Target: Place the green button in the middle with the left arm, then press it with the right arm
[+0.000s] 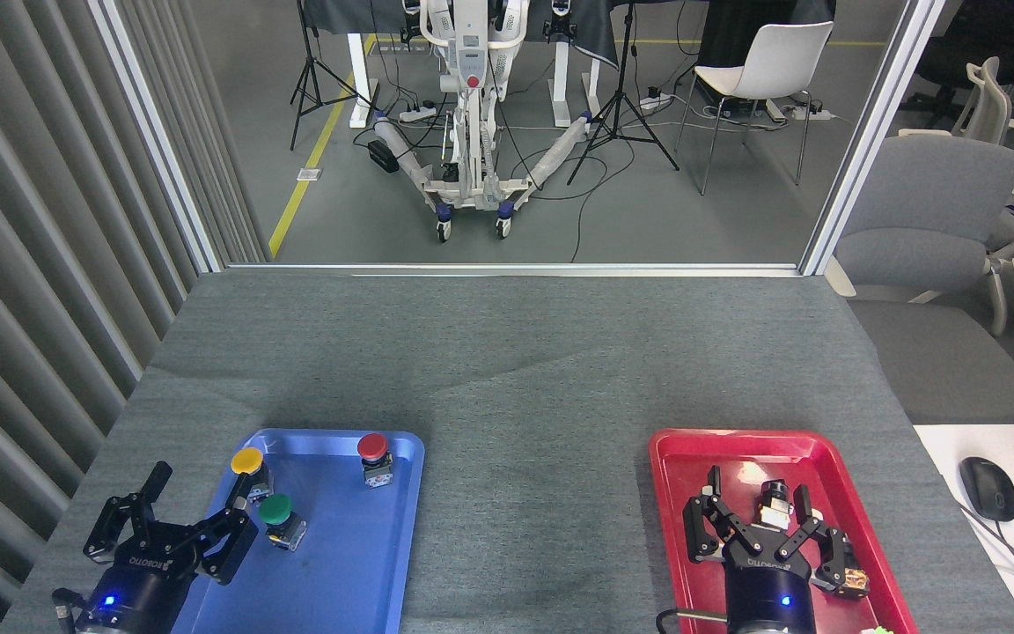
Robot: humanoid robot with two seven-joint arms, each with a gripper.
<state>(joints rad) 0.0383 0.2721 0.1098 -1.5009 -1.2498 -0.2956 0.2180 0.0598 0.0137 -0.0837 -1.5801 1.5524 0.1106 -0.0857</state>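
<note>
The green button (pixel 276 511) stands upright in the blue tray (pixel 340 563), near its left side. Just left of it, over the tray's left edge, my left gripper (pixel 196 489) is open and holds nothing; its right finger reaches up close beside the button. My right gripper (pixel 758 493) is open above the red tray (pixel 692 458), fingers spread around a small black-and-silver part lying there. Between the two trays the middle (pixel 533 493) is bare grey felt.
A yellow button (pixel 247 461) sits at the blue tray's back left, close behind the green one. A red button (pixel 372 447) stands near the back right. Small parts lie in the red tray's near end. A computer mouse (pixel 988 488) lies on a white desk at right.
</note>
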